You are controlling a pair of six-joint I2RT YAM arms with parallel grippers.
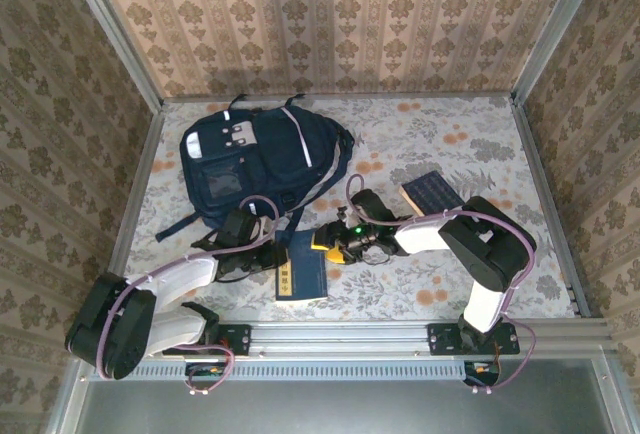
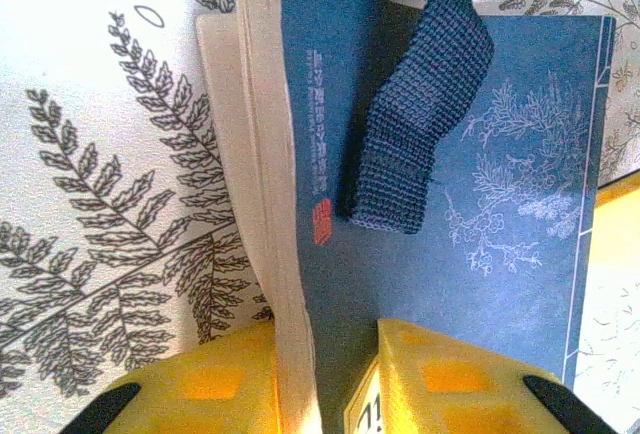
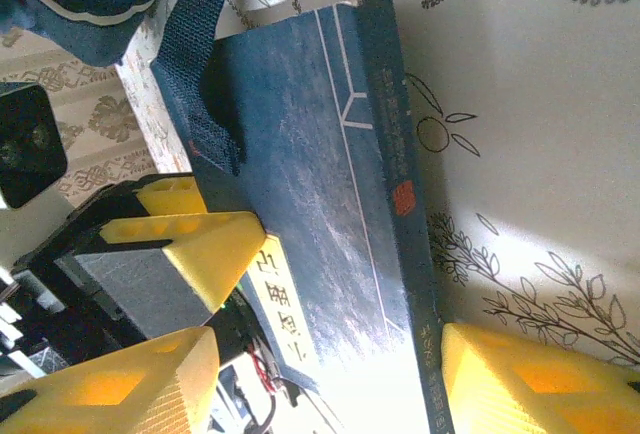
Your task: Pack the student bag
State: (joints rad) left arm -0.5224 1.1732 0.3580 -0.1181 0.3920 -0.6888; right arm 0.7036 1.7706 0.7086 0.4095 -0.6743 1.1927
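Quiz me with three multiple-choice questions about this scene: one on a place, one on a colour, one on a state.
1. Where does the bag lie?
A. near right
B. far left of the table
C. on the wall

2. What colour are the gripper fingers?
A. yellow
B. red
C. green

3. How is the book?
A. open flat
B. standing upright
C. closed, a strap across it

Answers:
1. B, since the top view shows it at the table's far left.
2. A, since both wrist views show yellow fingers.
3. C, since its cover is shut and the strap lies on it.
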